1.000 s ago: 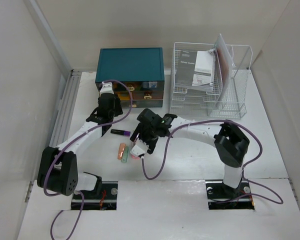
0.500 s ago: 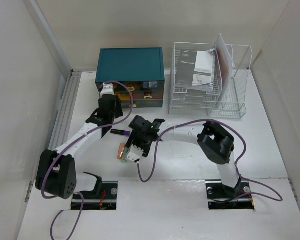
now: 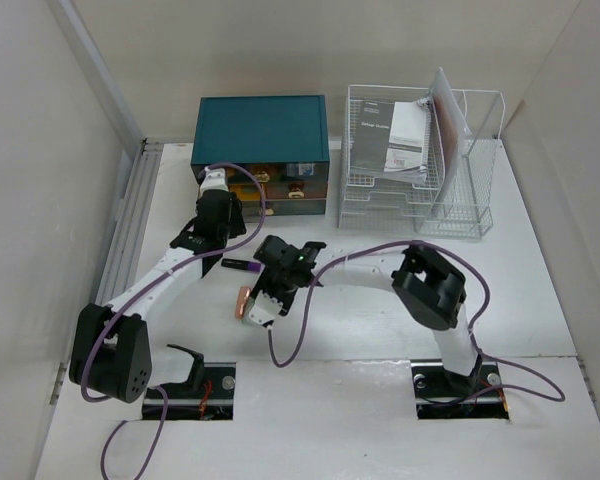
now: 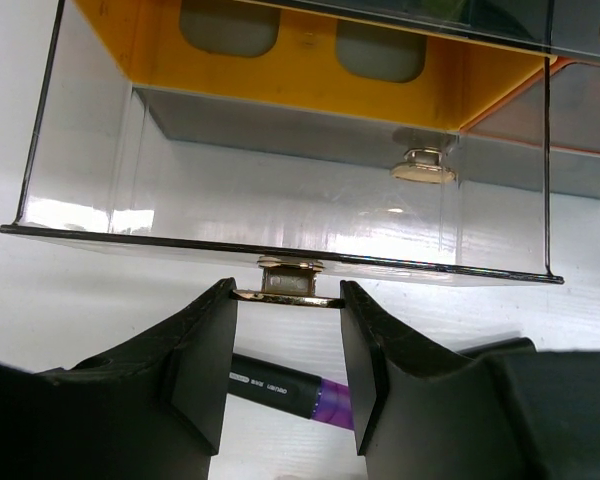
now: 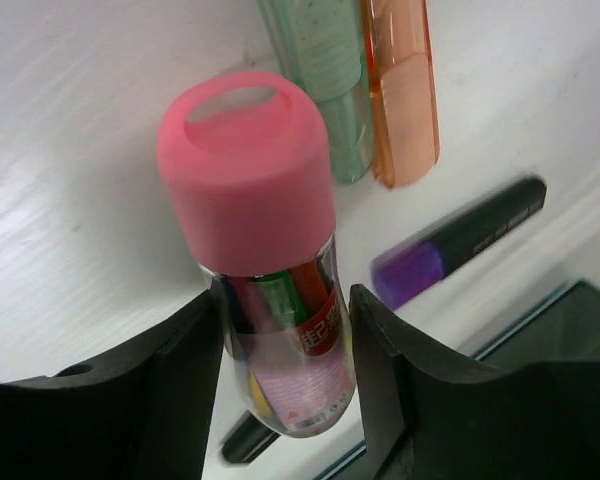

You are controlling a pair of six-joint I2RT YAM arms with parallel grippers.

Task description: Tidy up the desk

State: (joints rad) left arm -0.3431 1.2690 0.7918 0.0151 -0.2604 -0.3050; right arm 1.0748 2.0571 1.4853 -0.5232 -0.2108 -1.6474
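Desk [image 3: 540, 280]: white, matte, and wide, carrying everything here.
Back left: teal drawer box [image 3: 260, 135] sits against the far edge.
Back right: white wire rack [image 3: 420, 190] stands just beside the box, papers inside it.
Centre: black-and-purple marker [image 3: 242, 265] lies flat, near the box front.
Closer in: orange pen [image 5: 405, 90] and green pen [image 5: 315, 70] lie side by side, touching.
Beside them: pink-capped tube [image 5: 255, 200], just by the green pen; it's held in my right gripper.
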